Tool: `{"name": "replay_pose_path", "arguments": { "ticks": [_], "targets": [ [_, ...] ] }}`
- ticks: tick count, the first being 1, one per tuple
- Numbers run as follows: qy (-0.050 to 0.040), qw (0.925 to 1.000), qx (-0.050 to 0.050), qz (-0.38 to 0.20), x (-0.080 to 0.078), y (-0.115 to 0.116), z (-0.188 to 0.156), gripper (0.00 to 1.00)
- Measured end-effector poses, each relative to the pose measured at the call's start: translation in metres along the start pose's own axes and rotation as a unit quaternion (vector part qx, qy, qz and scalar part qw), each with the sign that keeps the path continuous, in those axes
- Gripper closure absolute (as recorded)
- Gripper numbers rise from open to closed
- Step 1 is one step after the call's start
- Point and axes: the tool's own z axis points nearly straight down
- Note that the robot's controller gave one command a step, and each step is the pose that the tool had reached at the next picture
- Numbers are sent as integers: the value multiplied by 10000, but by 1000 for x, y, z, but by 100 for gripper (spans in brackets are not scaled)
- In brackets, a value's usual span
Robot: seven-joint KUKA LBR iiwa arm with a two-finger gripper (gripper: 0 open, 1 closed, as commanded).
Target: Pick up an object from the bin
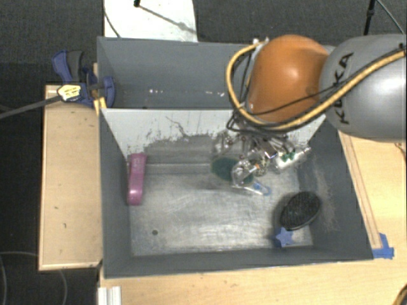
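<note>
My gripper point(244, 170) hangs low over the middle of the bin, a little right of centre, under the orange wrist cover. A dark teal rounded thing point(222, 167) lies right against its left side, partly hidden by it. Just below the gripper a small clear piece with a blue tip point(257, 188) rests on the floor. Whether anything is held is hidden by the gripper's metal parts.
A pink oblong block point(135, 179) lies by the left wall. A black round brush-like disc point(299, 210) sits at the lower right, with a small blue piece point(283, 237) just below it near the front wall. The arm covers the bin's back right.
</note>
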Motion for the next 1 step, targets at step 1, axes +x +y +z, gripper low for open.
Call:
{"name": "replay_pose_path", "arguments": {
  "ticks": [1],
  "targets": [
    [7,9929,11,-1193,75,-41,-112,100]
  ]
}}
